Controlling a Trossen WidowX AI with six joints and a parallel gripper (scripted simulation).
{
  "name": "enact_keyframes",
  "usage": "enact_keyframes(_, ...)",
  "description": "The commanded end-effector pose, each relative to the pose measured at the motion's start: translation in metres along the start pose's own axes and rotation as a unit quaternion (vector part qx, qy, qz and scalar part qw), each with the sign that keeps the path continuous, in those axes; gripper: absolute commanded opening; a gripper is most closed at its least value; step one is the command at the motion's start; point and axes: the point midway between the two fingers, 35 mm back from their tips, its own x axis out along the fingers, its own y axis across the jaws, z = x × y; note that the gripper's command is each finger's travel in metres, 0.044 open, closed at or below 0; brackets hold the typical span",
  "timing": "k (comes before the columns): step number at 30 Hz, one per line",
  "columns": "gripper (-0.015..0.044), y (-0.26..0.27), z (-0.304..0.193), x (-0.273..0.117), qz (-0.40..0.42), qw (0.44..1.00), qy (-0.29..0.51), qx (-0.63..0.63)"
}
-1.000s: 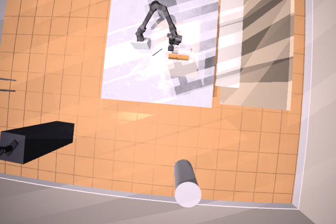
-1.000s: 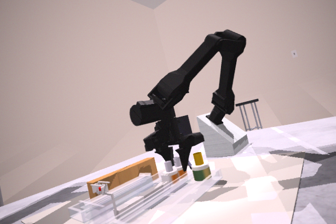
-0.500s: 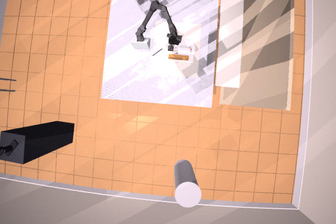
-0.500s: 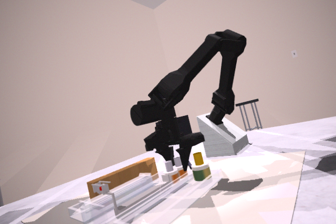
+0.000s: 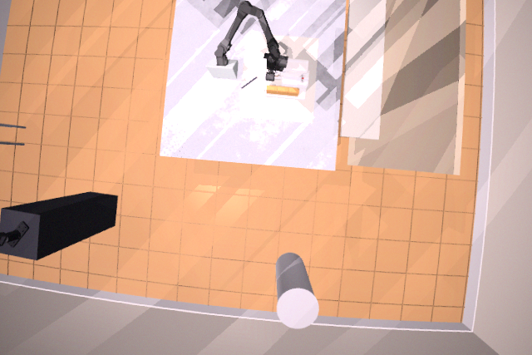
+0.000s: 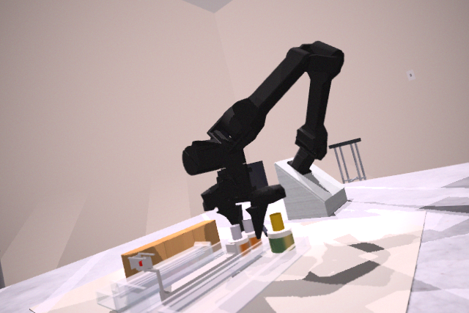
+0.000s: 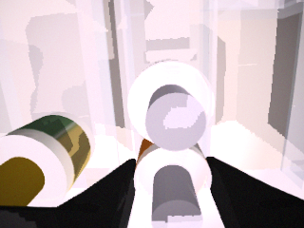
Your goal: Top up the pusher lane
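My gripper [image 5: 270, 77] [image 6: 250, 232] [image 7: 170, 164] is shut on a jar with a grey cap [image 6: 248, 226] [image 7: 176, 190], a white shoulder and an orange label. The jar is upright at the front end of the sprung lane. A matching jar [image 6: 236, 243] [image 7: 176, 114] stands upright right behind it in the lane, in line with it; in the wrist view the two overlap, so I cannot tell if they touch. The fingers hide part of the held jar. Its base, the low front stop and the pusher plate's contact are not clear in any view.
A green jar with a yellow cap [image 6: 276, 221] [image 7: 21, 180] stands beside the held jar, left in the wrist view. Clear lane walls run back from the jars. An orange block [image 5: 282, 91] [image 6: 170, 244] lies along the far side. A small plate with a red mark [image 6: 140, 263] stands at the lanes' rear.
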Motion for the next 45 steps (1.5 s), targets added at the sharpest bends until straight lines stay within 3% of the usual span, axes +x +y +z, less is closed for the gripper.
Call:
enact_keyframes(1, 0.0000, 0.000, -0.001, 0.000, 0.002, 1.000, 0.000, -0.001)
enact_keyframes(11, 0.0000, 0.000, -0.001, 0.000, 0.002, 1.000, 0.000, -0.001)
enact_keyframes(22, 0.0289, 0.000, 0.000, 0.000, 0.002, 1.000, 0.000, -0.001)
enact_keyframes(45, 0.0294, -0.002, -0.024, -0.021, 0.001, 1.000, 0.001, -0.001)
